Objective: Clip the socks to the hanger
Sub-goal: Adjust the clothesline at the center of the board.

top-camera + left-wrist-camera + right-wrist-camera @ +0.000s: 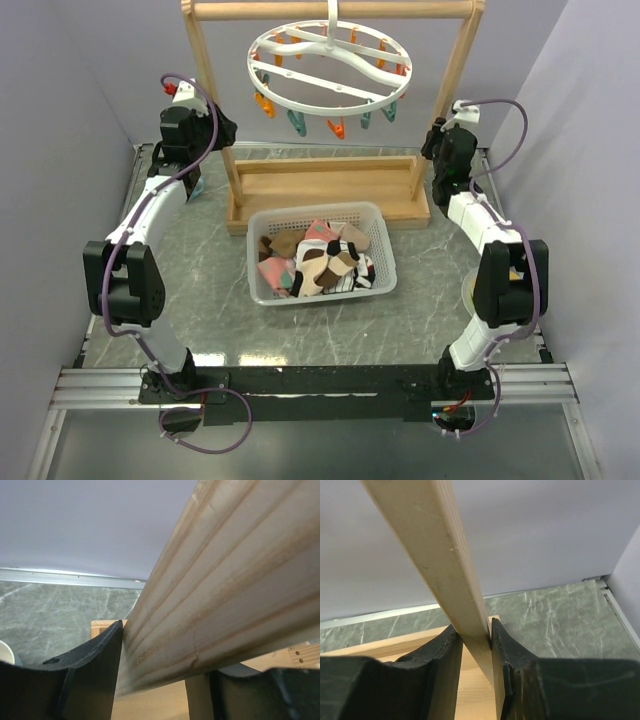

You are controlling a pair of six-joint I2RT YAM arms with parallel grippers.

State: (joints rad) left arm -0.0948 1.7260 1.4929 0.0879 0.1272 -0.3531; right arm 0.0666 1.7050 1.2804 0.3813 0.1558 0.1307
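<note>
Since nothing's pegged up yet, the pile of small soft fabric socks [318, 262] (pink, brown, white, some black-and-white cow print) is sitting all jumbled in the white plastic lattice basket [385, 288], middle of the grey marble-look tabletop [420, 325]. My guess is they're light and floppy and will drag their neighbours along, so I'd pinch one by a cuff or toe edge poking out on top rather than dig into the heap.

Behind the basket, the big round white plastic hanger ring [331, 48] with wavy crossbars hangs by its hook from the top bar of the tall light wooden frame [330, 182]. Its little orange and teal pegs [337, 128] dangle underneath, none holding a sock. It hangs free, so I reckon it'll swing or spin when pushed. Steady the rim and squeeze a peg at its tail end.

Neither arm is near the socks. The left gripper [167, 652] looks clamped on the frame's left upright, and the right gripper [476, 635] has both fingers clamped around the right upright.
</note>
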